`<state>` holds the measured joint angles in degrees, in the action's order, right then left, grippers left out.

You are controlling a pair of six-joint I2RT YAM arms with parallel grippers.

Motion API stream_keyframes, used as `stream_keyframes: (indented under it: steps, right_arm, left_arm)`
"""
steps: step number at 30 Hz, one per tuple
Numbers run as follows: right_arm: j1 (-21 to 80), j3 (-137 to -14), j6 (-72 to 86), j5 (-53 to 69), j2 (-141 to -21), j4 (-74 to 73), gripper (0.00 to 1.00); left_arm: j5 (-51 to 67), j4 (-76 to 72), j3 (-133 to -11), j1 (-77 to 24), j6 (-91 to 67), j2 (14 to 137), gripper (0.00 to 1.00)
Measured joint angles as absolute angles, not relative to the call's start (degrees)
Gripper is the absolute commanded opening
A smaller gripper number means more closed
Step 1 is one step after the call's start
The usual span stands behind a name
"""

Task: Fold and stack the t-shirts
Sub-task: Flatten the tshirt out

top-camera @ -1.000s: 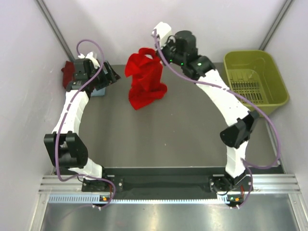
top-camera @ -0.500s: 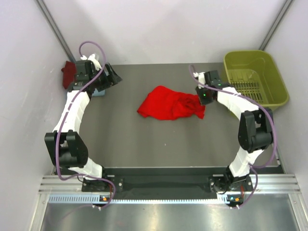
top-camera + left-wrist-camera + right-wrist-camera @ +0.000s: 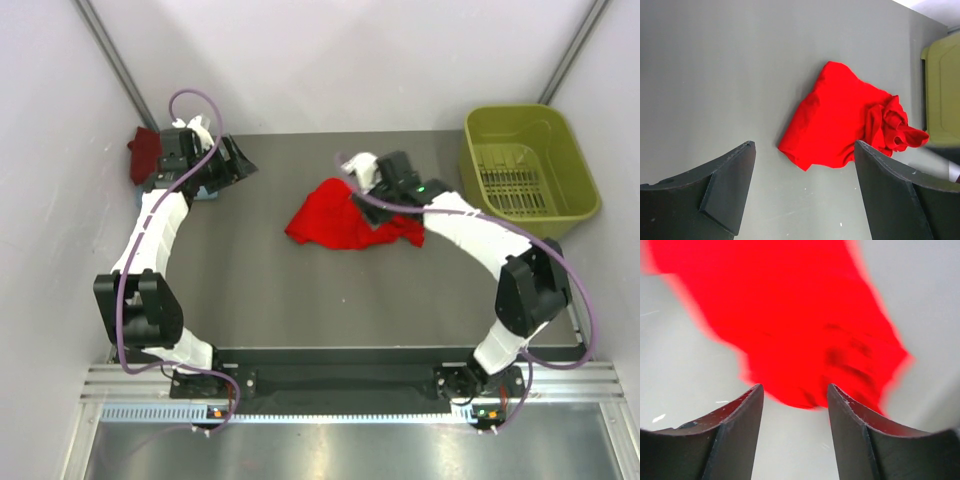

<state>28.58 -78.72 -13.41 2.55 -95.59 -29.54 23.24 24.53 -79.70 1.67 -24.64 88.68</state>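
Red shirt (image 3: 345, 215): crumpled on table (image 3: 300, 290).
Right tool (image 3: 795, 387): spread, at its one o'clock.
Left tool (image 3: 805, 143): spread, ten o'clock.

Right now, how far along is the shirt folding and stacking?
Done: a maroon shirt sits at the far left edge, seemingly part of a stack that is mostly hidden. In hand: nothing; the red t-shirt lies crumpled mid-table, with the right claw open over it and the left claw open and empty. Left: spread, fold and stack the red one.
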Motion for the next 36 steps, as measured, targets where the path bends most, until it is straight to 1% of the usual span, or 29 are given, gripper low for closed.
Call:
stream_keyframes:
  steps: [4, 6, 14, 19, 21, 27, 33, 35, 36]
  right_arm:
    - [37.45, -77.54, -16.21, 4.58, -95.39, -29.58, 0.53]
    - [39.53, -77.28, -17.15, 4.99, -96.14, -30.02, 0.52]
    - [39.86, -81.67, -19.07, 2.0, -106.67, -31.42, 0.5]
    - [39.88, -84.49, -19.53, -0.62, -109.8, -31.4, 0.47]
    - [39.94, -84.58, -19.53, -1.72, -109.93, -31.33, 0.45]
    - [40.03, -84.38, -19.55, -5.98, -109.84, -31.35, 0.44]
    - [40.58, -79.18, -19.53, -8.43, -105.69, -31.42, 0.42]
    - [40.88, -78.22, -19.51, -8.6, -104.79, -31.46, 0.39]
    - [41.06, -77.89, -19.49, -8.75, -104.62, -31.51, 0.33]
  left_arm:
    - [23.35, 24.43, -79.7, 1.67, -24.99, 88.68, 0.84]
    - [23.38, 24.43, -79.7, 1.67, -25.06, 88.68, 0.84]
    - [23.33, 24.4, -79.57, 1.63, -25.19, 88.64, 0.84]
    - [23.29, 24.45, -79.0, 1.63, -25.19, 88.51, 0.84]
    - [23.18, 24.45, -78.91, 1.63, -25.19, 88.42, 0.84]
    - [23.14, 24.45, -78.89, 1.63, -25.19, 88.23, 0.84]
    - [23.14, 24.43, -78.83, 1.63, -25.32, 88.23, 0.84]
    - [23.14, 24.4, -78.83, 1.63, -25.45, 88.23, 0.84]
    - [23.16, 24.4, -78.83, 1.63, -25.5, 88.23, 0.84]
